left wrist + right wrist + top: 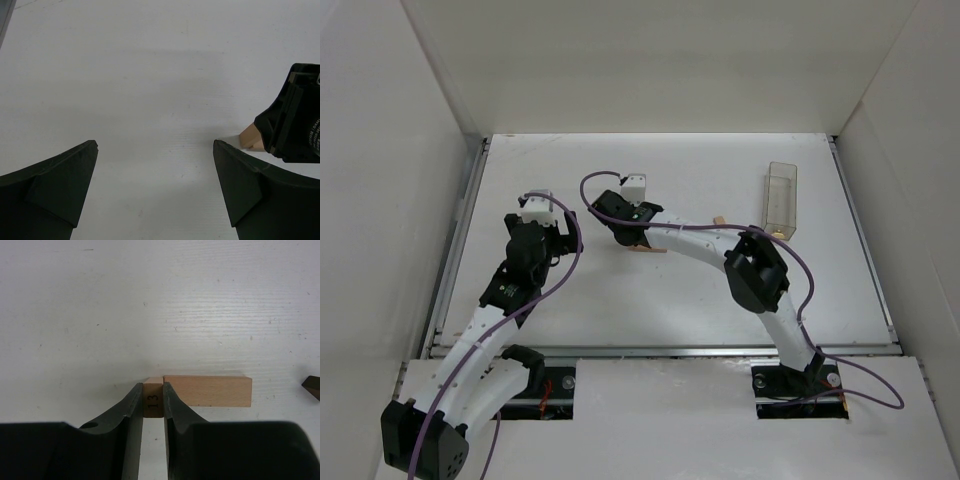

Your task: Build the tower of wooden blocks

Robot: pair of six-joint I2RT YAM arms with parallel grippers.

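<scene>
My right gripper [153, 390] is shut on a light tan wood block [153, 401] with "13" printed on its end, low over the white table. A second tan bar [207, 390] lies flat, touching its right side. From above, these blocks [650, 248] show under the right gripper [635, 238] at table centre. My left gripper [155, 145] is open and empty just left of them [560, 238]. It sees a tan block end [248, 136] under the right gripper's body [295, 120]. No dark reddish-brown pieces show.
A clear plastic box [781, 200] stands upright at the back right. A small tan piece [717, 222] pokes out behind the right arm. A dark pointed tip [312, 386] shows at the right edge of the right wrist view. White walls enclose the table.
</scene>
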